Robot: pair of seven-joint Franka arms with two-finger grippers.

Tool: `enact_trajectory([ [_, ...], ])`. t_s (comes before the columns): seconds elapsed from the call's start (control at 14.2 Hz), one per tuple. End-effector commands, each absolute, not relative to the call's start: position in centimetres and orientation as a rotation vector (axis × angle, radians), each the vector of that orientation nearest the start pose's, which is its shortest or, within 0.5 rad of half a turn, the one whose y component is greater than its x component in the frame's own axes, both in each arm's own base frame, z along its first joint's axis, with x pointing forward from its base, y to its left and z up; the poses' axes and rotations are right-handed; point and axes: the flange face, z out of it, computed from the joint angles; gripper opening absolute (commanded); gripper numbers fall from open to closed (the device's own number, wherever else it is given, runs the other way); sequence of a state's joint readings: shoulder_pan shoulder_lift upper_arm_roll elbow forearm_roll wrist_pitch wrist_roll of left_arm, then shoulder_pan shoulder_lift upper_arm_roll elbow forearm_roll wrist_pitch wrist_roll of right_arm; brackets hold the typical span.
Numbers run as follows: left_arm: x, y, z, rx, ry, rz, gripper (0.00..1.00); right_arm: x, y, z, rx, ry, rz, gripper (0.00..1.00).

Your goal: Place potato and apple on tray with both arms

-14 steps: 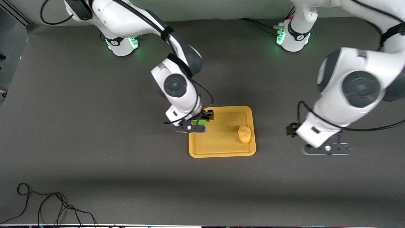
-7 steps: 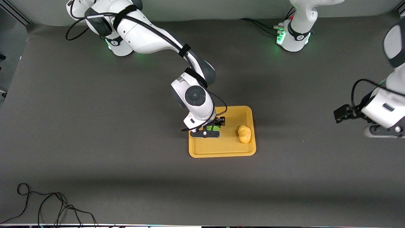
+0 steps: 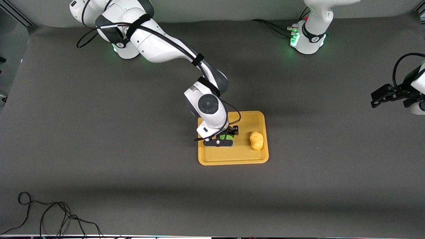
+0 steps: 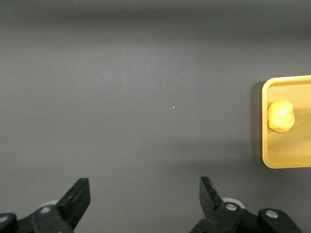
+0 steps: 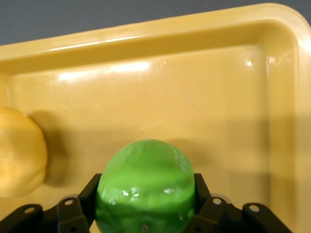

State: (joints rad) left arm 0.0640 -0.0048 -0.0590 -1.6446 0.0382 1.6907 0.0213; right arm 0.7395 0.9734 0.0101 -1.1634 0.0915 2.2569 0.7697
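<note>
Gripping the apple (image 5: 146, 187), the right claw (image 3: 221, 137) hangs low over the tray (image 3: 232, 160). The potato (image 3: 256, 140) lies on the tray, toward the left arm's end. The left claw (image 4: 141, 204) gapes wide over bare desk (image 3: 99, 132), well apart from the tray.

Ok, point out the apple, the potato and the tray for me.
apple (image 5: 146, 187): right wrist view, middle of its green skin, between the right gripper's fingers.
potato (image 3: 256, 140): front view, its top surface.
tray (image 3: 232, 161): front view, rim nearest the front camera.

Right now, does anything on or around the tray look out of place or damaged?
Nothing stands out. The potato lies on the tray, the right gripper holds the apple over it, and the left gripper waits open over bare table.
</note>
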Motion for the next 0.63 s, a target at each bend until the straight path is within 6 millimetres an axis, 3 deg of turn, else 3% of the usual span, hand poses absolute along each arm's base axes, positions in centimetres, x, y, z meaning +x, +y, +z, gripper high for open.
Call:
enact_trajectory([
  [0.0,55.0,0.4,59.9,-3.111,0.05,-0.078,1.0,57.0,53.7,20.6,-2.987,0.165,-0.106,0.44],
  [0.42,55.4,0.1,59.4,-3.112,0.067,-0.066,1.0,56.8,53.8,18.8,-2.99,0.17,-0.107,0.45],
  [0.56,55.3,0.1,59.5,-3.111,0.071,-0.061,1.0,56.7,53.8,18.8,-2.992,0.171,-0.106,0.56],
])
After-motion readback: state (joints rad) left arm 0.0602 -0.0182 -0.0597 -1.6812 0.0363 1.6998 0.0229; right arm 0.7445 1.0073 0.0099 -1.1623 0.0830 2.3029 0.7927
